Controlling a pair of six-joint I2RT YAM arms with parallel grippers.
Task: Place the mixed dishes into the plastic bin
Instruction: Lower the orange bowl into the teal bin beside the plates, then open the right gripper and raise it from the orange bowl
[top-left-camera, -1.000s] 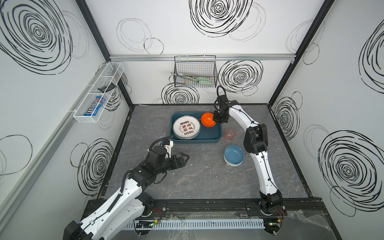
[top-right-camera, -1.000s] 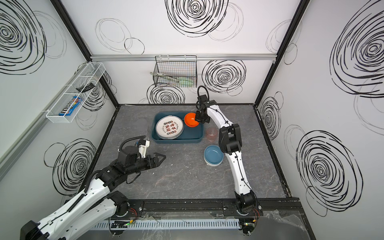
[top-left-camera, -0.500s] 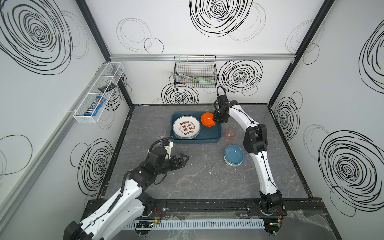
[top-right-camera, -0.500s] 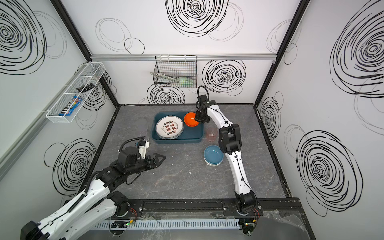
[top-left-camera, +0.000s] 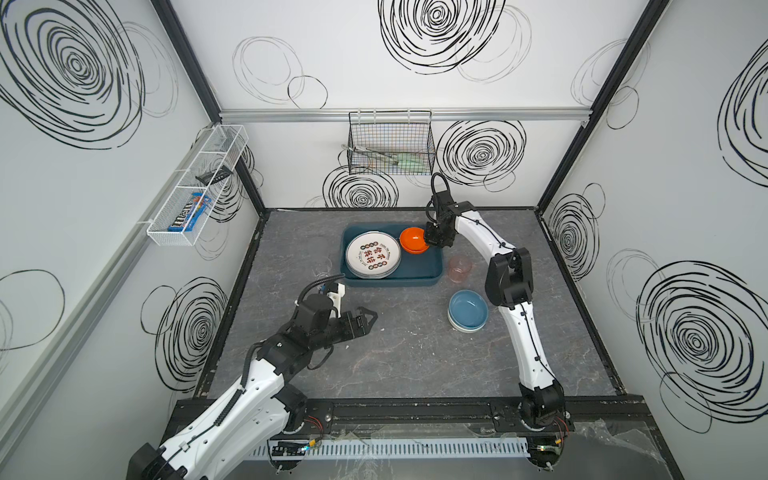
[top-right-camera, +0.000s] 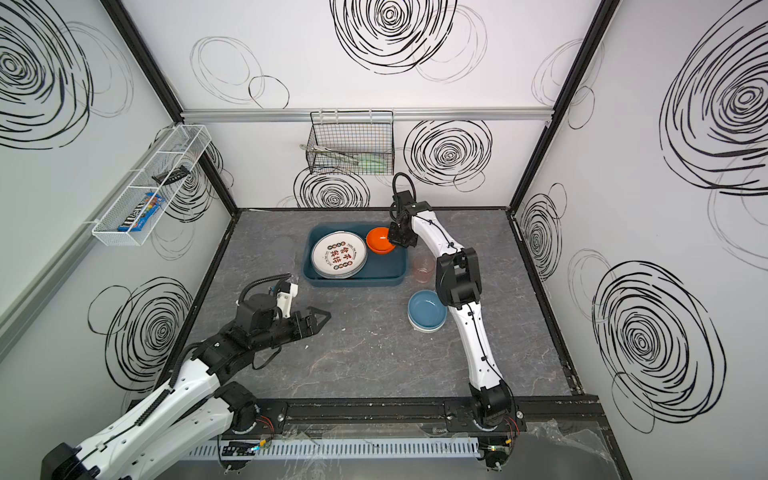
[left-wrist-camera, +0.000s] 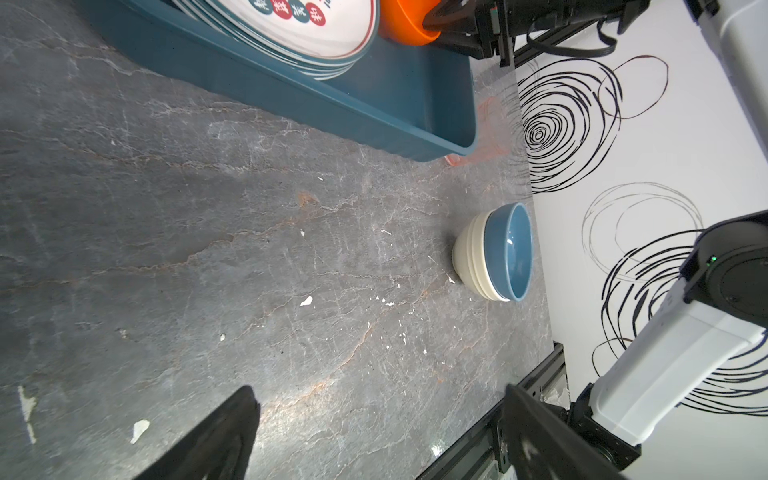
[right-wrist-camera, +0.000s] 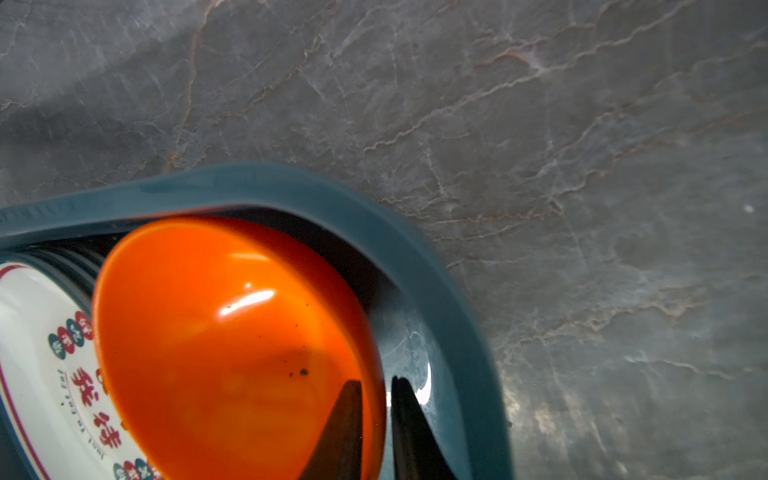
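The plastic bin (top-left-camera: 390, 284) (top-right-camera: 353, 283) is a dark teal tub at the back middle of the table. A stack of white plates (top-left-camera: 373, 254) (top-right-camera: 338, 254) with red and black characters lies in its left half. An orange bowl (top-left-camera: 411, 240) (right-wrist-camera: 216, 332) rests in its far right corner, against the plates. My right gripper (top-left-camera: 428, 241) (right-wrist-camera: 374, 380) straddles that bowl's rim, open by a sliver. A pink tumbler (top-left-camera: 460, 268) stands right of the bin. A blue bowl (top-left-camera: 468, 309) (left-wrist-camera: 509, 251) sits nested in cream bowls (left-wrist-camera: 469, 257). My left gripper (top-left-camera: 368, 319) (left-wrist-camera: 379, 390) hovers open and empty over bare table.
A black wire basket (top-left-camera: 390, 143) hangs on the back wall and a white mesh tray (top-left-camera: 195, 187) on the left wall. My right arm's elbow (top-left-camera: 509, 278) stands beside the tumbler and the bowls. Small white flecks dot the grey table (top-left-camera: 415, 365).
My right gripper's jaws have parted slightly at the orange bowl's rim. Neither arm has visibly moved, and the bowl stays in the bin.
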